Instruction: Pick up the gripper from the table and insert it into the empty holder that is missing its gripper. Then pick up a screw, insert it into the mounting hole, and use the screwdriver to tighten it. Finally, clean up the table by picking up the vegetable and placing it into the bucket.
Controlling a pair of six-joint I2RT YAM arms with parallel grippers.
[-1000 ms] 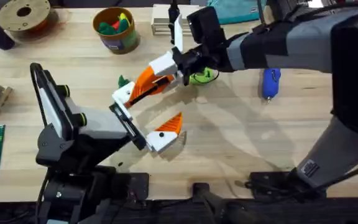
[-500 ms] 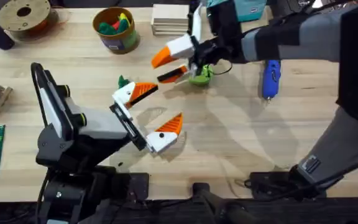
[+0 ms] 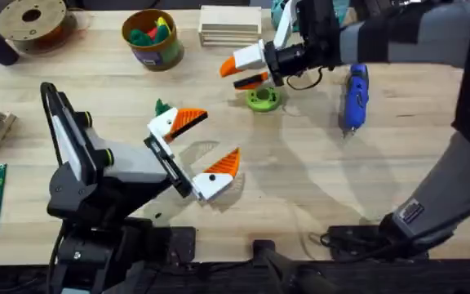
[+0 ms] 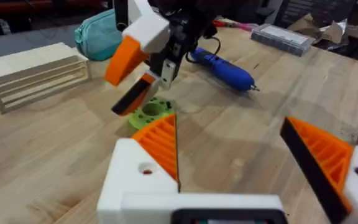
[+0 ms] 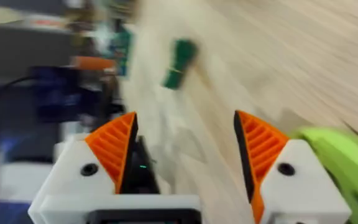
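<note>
Now, by view.
Overhead: right gripper [image 3: 247,71] has pulled back up and slightly right from left gripper [image 3: 196,147], jaws apart, empty; screwdriver [image 3: 354,98] just right of it.
Left wrist: own jaws apart, both orange-tipped.
Right wrist: vegetable [image 5: 179,63] lies on table [image 5: 303,56].
Meaning: likely screw stage next.

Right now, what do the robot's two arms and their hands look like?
Both arms are black and grey. Each hand has white angular finger blocks tipped with orange ribbed pads: the left hand and the right hand. Each white block carries a small round screw hole. A thin black cable loops beside the right hand.
</note>
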